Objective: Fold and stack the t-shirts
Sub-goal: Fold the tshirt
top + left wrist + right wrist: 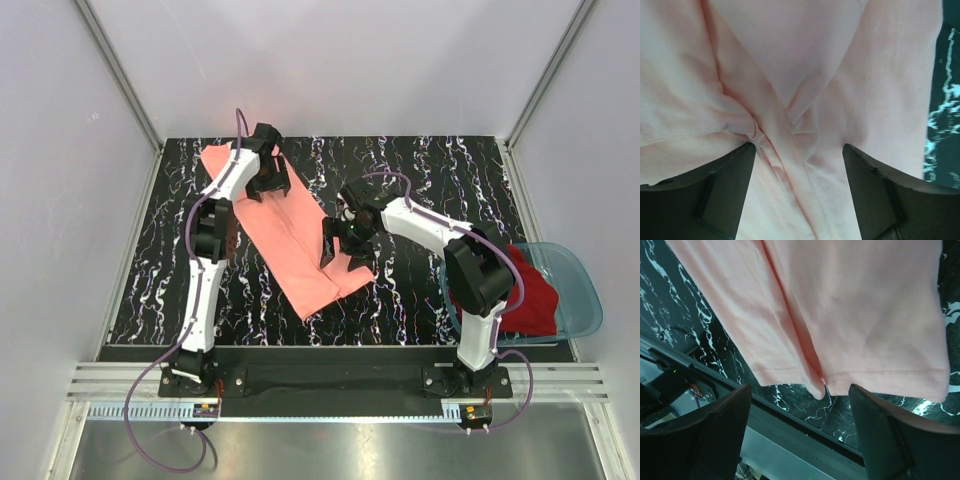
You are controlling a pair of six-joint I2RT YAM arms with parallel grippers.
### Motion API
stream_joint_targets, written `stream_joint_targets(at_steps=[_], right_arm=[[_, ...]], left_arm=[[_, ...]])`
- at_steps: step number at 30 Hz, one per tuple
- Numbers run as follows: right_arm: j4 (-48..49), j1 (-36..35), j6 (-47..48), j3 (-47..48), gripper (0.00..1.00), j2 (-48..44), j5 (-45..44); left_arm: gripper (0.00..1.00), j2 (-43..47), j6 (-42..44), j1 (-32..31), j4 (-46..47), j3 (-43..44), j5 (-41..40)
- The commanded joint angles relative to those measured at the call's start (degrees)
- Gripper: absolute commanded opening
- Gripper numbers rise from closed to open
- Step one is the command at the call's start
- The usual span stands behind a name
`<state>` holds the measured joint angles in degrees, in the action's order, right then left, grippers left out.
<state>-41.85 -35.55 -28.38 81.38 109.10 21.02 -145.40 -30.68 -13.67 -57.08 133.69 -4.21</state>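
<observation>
You're mid-fold on the salmon-pink t-shirt (295,235), a strip running from upper left to centre frame; the left gripper (268,187) over its upper end and the right gripper (343,259) over its hem both gape, holding nothing, so next pinch cloth cleanly, while the dark red t-shirt (530,295) waits lower right.

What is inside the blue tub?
A crumpled dark red t-shirt lies in the blue tub. The right arm covers part of it, and the shirt hides whatever might be underneath at the bottom.

Dark red t-shirt (535,300) partly hidden behind right arm (478,282).
</observation>
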Motion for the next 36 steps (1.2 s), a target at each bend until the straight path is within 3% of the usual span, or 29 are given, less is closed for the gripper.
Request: stream_joint_targets(at_steps=[1, 5, 13, 16, 19, 20, 21, 22, 25, 30, 36], right_arm=[[1.86, 0.04, -1.24, 0.53, 0.86, -0.03, 3.07], [-1.47, 0.57, 3.14, 1.76, 0.85, -1.08, -0.09], [-1.92, 8.3, 7.81, -3.86, 0.85, -3.19, -1.15], [-2.36, 11.28, 11.05, -5.09, 0.82, -3.81, -2.21], [-2.28, 13.13, 12.12, -4.75, 0.75, -2.84, -0.11], [-2.19, 13.23, 12.12, -4.57, 0.65, -2.32, 0.16], [-2.19, 13.31, 12.21, -4.39, 0.62, -2.05, 0.25], [-2.01, 13.31, 12.21, -4.48, 0.62, -1.35, 0.43], [-1.22, 13.58, 12.21, -5.8, 0.59, -0.47, 1.3], [1.15, 13.75, 11.6, -8.34, 0.58, 0.5, 3.59], [3.26, 13.67, 10.72, -8.61, 0.51, 3.57, 5.44]], left_arm=[[0.82, 3.35, 13.7, 0.14, 3.28, -0.87, 0.43], [0.9, 15.21, 17.22, -2.32, 6.36, -10.0, -0.89], [0.93, 36.4, 9.6, -5.49, 2.86, -20.03, -2.13], [0.87, 46.93, 4.41, -6.01, 5.29, -33.45, 1.56], [0.78, 58.02, -1.04, -6.72, 11.35, -57.13, 8.15], [0.76, 60.04, -4.1, -6.98, 12.42, -61.31, 9.55], [0.71, 63.72, -5.78, -7.5, 14.08, -65.27, 12.61], [0.69, 65.14, -7.36, -8.03, 15.41, -72.44, 14.21], [0.68, 70.42, -12.9, -10.93, 20.94, -83.19, 17.74], [0.7, 75.17, -20.82, -12.08, 26.84, -93.33, 20.03], [0.74, 84.22, -21.62, -12.08, 20.36, -94.41, 12.39]])
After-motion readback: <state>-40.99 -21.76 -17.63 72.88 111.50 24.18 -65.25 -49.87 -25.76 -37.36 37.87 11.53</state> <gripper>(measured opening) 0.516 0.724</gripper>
